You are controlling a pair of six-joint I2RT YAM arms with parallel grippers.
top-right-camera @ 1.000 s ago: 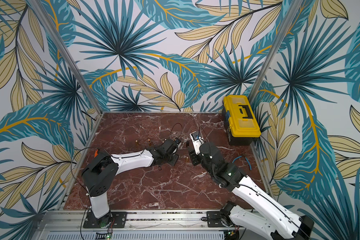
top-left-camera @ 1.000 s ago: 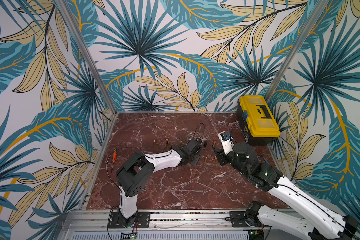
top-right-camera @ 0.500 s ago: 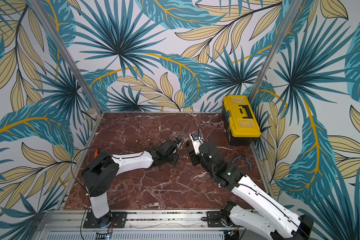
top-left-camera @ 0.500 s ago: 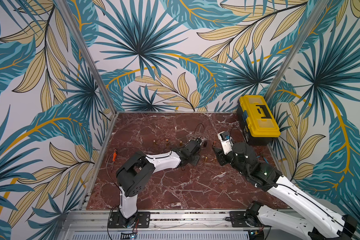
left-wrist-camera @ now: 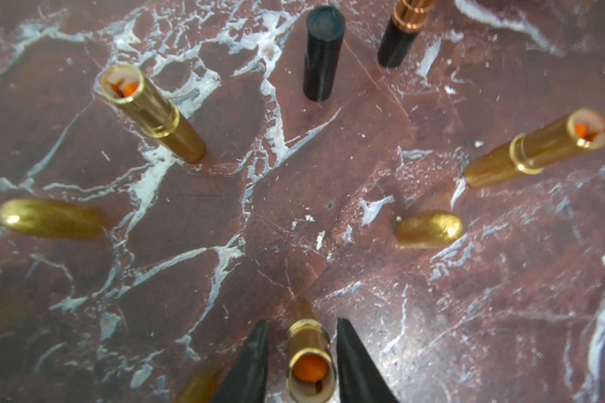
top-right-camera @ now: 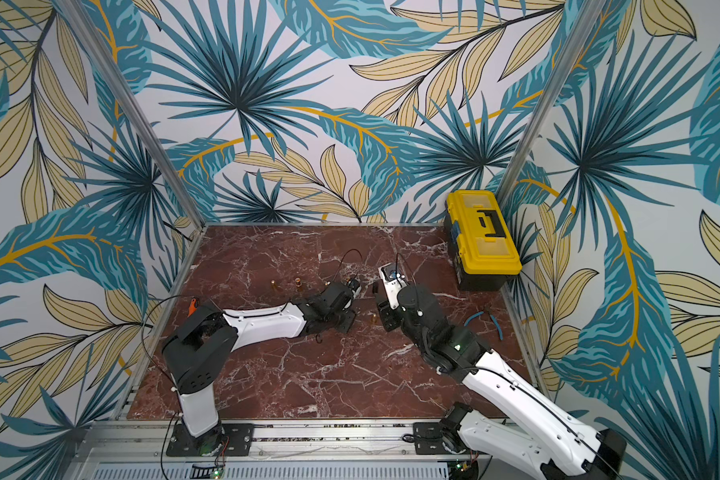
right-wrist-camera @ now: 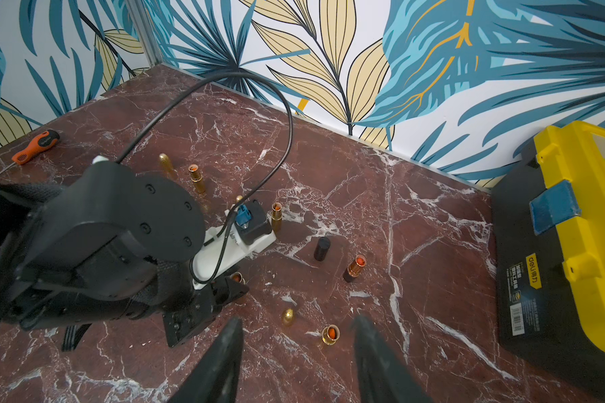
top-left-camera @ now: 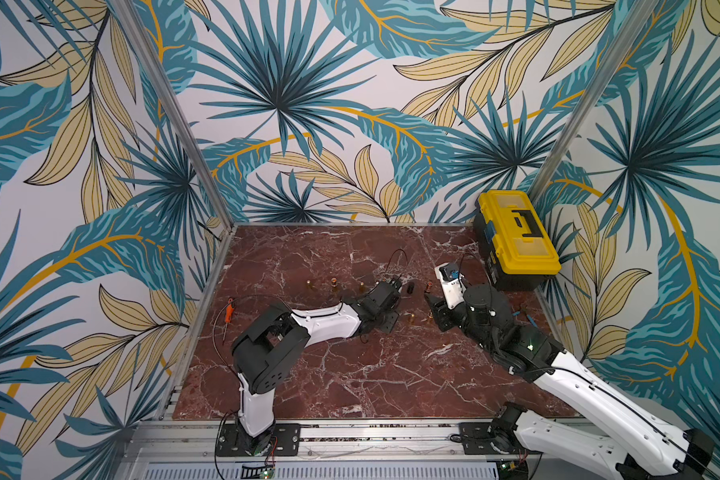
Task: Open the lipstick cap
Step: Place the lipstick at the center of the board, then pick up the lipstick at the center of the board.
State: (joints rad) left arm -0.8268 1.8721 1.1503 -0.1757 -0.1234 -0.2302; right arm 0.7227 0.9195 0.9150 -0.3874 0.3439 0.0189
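- Near the left edge of the table, an orange-handled screwdriver is seen lying flat.
- About mid-table, the left gripper is pointed down around a gold lipstick. Its jaws are spread, with a sliver of marble showing on either side of the tube, so nothing is pinched.
- This lipstick is stood upright with its long axis vertical and its uncapped mouth up. The orange stick is visible inside, and the near rim is cut off by the edge of the left wrist view.
- In both top views the lipstick cannot be made out (the left arm's wrist covers it). From the right wrist only its orange top is shown, partly hidden by the left gripper.
- Just to the right, a black cap is stood on end with its closed end up. Beside it is a black lipstick with a copper tube, whose top is cropped in the left wrist view.
- The right gripper is held above the table with its jaws spread wide and nothing between them. A second open gold lipstick is stood just ahead of them.
- Near the right edge, blue-handled pliers are shown clearly in a top view and in neither wrist view.
- A yellow toolbox is set in the far right corner. It is cut off by the frame in the right wrist view.
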